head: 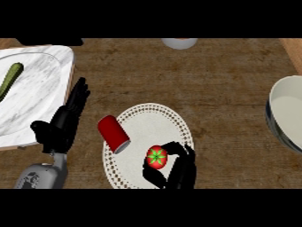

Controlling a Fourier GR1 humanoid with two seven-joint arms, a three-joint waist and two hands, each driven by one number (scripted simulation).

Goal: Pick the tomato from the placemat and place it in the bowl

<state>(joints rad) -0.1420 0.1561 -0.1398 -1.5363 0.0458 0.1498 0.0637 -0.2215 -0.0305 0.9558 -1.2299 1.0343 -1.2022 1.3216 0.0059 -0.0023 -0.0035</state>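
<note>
Red tomato (156, 158) with green star-shaped top, on white placemat (154, 119)

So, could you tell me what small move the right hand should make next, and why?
Probably lift the tomato straight up off the placemat. The right hand is already curled round it, so the grasp looks made, while the bowl sits away to the right. Rising first should also keep clear of the red cup lying beside it.
</note>
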